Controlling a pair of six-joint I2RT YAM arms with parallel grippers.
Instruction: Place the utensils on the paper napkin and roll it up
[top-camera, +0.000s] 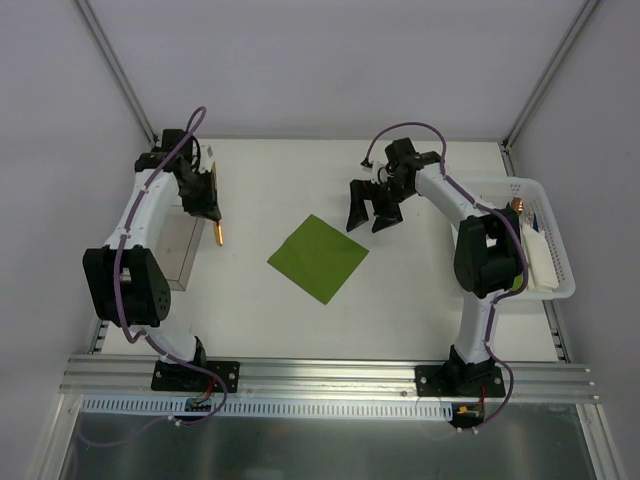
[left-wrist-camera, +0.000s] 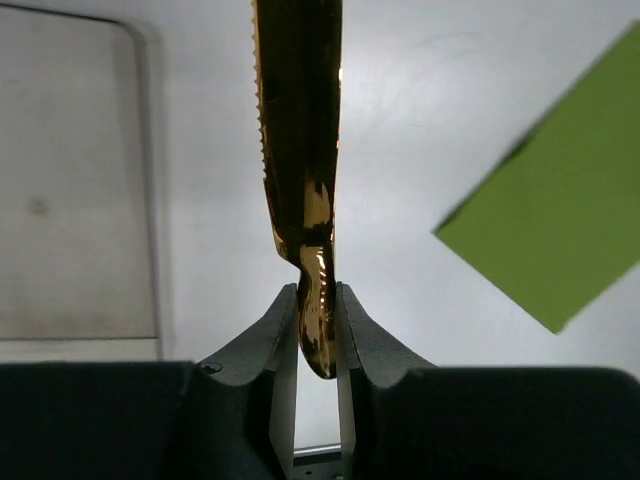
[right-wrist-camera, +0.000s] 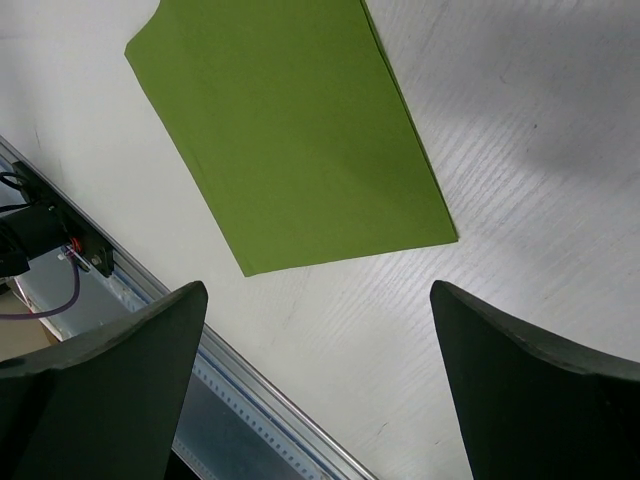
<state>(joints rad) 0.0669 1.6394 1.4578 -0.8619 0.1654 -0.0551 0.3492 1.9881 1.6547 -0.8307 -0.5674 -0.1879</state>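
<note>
The left arm folds at the elbow and reaches forward, well left of the paper napkin (top-camera: 318, 258). The left gripper (top-camera: 211, 203) points downward, its jaws pinched tight on a golden utensil (top-camera: 220, 234). The right arm arcs in from the right of the napkin. The right gripper (top-camera: 371, 217) hangs near the napkin's far right edge, its jaws spread wide and holding nothing.

a white tabletop (top-camera: 270, 330) spreads beneath the left gripper (top-camera: 211, 213) and the right gripper (top-camera: 372, 222), evenly lit, with soft shadows. pale grey walls (top-camera: 320, 60) rise beyond them, with slim metal posts (top-camera: 112, 62) at the corners. behind them runs an aluminium rail (top-camera: 330, 378).
</note>
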